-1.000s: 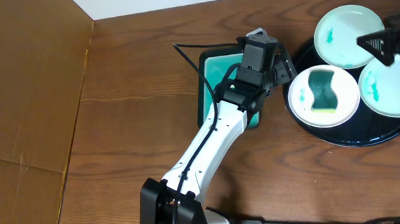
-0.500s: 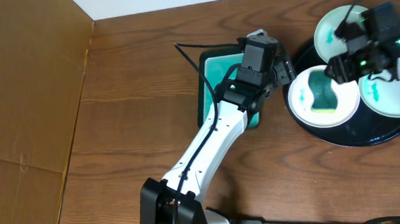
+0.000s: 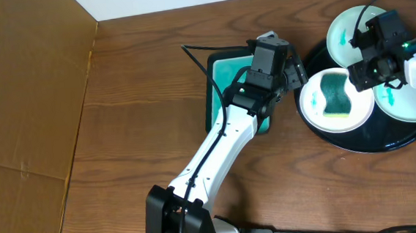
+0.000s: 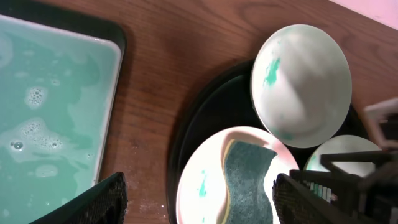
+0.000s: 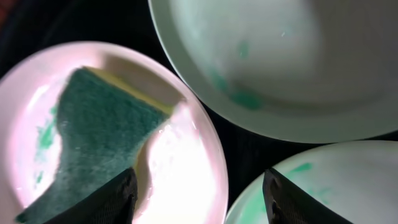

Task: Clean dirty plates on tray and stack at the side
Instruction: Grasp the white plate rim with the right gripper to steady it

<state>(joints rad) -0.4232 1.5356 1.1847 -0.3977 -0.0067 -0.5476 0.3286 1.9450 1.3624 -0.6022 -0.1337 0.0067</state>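
Compared with a second ago, the right pincer is no longer parked at the right edge of the overhead view. It is now carried in over the tray and is poised above the gap where the three plates meet. Its jaws are seen spread wide in the right wrist view, with nothing held between them. They are aimed down at the sponge, which is lying on the nearest plate.

Nothing else is altered. The left pincer is kept where it was, between the small soapy tray and the black tray, released and empty. All three plates are left inside the black tray: the sponge plate at the left, a teal-smeared plate at the back, and another smeared plate at the right. None is yet set aside on the desk.

The approach is judged to be the opening of a scrubbing step, with the sponge about to be taken up. Cleaning is judged barely started, since stains are visible on every plate and no stack has been formed.
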